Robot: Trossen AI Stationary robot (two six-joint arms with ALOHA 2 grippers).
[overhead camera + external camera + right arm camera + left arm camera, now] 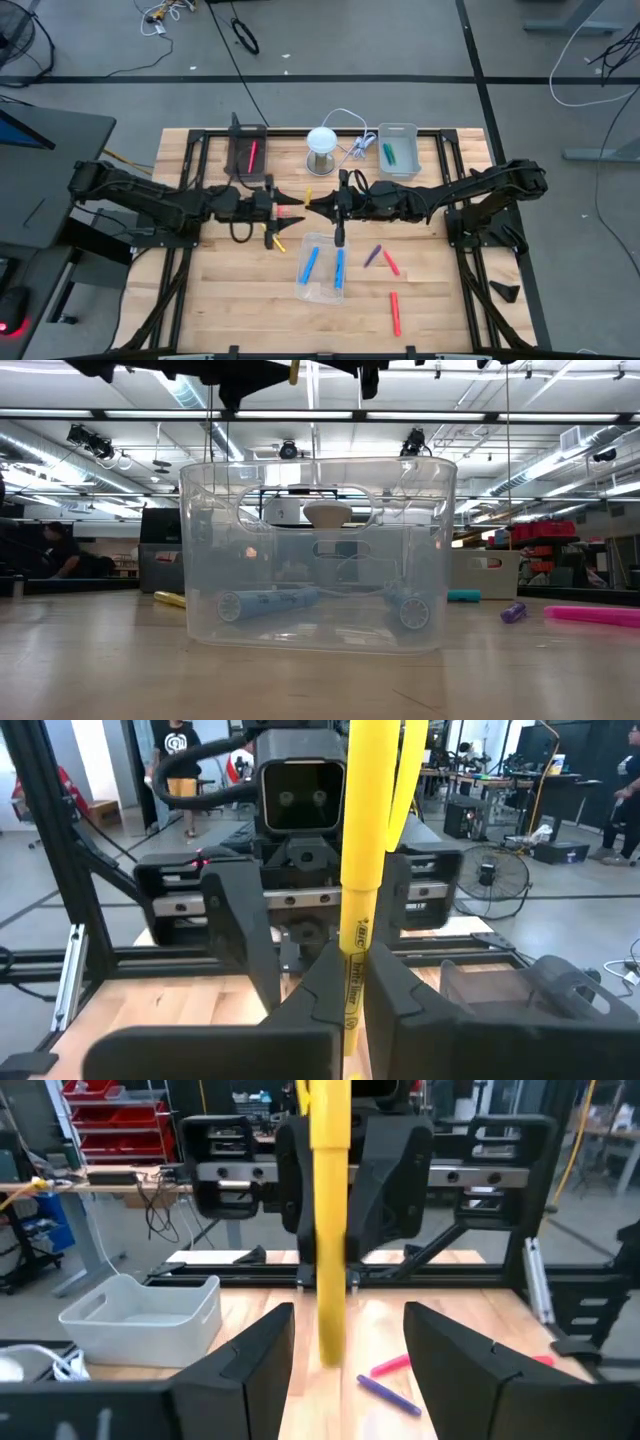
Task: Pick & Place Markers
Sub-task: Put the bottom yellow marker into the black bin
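Note:
A yellow marker stands upright in the air between my two grippers, above the table's middle. My right gripper reaches in from the right and is shut on it. My left gripper faces it from the left, open, with its fingertips just short of the marker and not touching it. Two blue markers lie in the clear tray. On the wood lie a second yellow marker, a purple one and two red ones. My right gripper pinches the yellow marker's barrel between its two fingers. The fingers come level from the table's right and lie across the marker. The marker stands upright, lifted clear of the table, and most of its length rises above the fingers.
A black tray with a red marker sits at the far left. A grey tray with a green marker sits at the far right. A white round lamp with its cable stands between them. Bare wood lies near the front edge.

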